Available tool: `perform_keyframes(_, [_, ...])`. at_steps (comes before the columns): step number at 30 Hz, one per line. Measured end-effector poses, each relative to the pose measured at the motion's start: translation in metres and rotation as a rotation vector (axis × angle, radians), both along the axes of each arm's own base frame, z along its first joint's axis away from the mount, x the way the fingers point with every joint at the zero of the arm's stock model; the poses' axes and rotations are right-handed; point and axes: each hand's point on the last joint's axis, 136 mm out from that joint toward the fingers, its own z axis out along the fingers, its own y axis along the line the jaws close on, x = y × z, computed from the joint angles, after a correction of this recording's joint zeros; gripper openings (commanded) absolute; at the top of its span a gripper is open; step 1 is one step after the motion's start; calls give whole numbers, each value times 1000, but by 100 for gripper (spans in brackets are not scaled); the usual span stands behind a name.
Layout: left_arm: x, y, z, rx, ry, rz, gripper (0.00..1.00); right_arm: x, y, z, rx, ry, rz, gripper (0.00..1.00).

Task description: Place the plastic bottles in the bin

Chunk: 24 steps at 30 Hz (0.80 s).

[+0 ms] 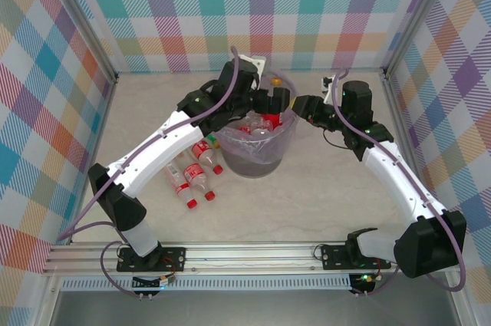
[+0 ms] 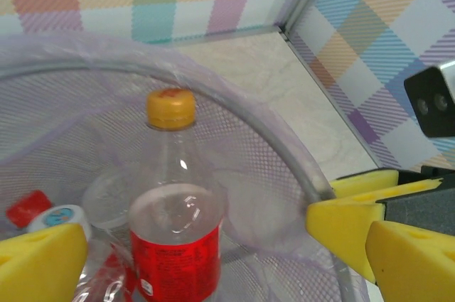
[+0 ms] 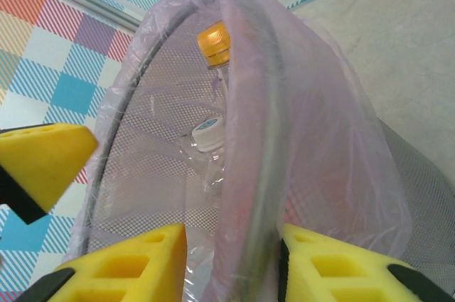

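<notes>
Lab test cell: plaid backdrop walls (image 1: 245, 11), aluminium frame rail (image 1: 253, 253), pale tabletop (image 1: 322, 195).

overhead, wrists close over bin (image 1: 253, 163)

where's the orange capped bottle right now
In the left wrist view the clear plastic bottle with the orange cap stands upright inside the round grey mesh bin, near its far wall.

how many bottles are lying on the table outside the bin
4, left of the bin: outer bottle, middle bottle, inner bottle, green-labelled bottle by the bin wall. The left arm may hide more.
</notes>
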Motion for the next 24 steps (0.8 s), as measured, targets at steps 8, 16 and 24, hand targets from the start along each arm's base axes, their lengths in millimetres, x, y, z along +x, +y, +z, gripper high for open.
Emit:
perform_keyframes(8, [-1, 139, 7, -12, 78, 363, 92, 1, -2, -1, -14, -3, -10, 37])
perform_keyframes(16, [-73, 309, -131, -89, 429, 859, 94, -3, -6, -3, -49, -15, -13, 32])
perform_keyframes(24, [-87, 327, -228, -131, 738, 985, 88, -4, -6, -3, -51, -17, -11, 31])
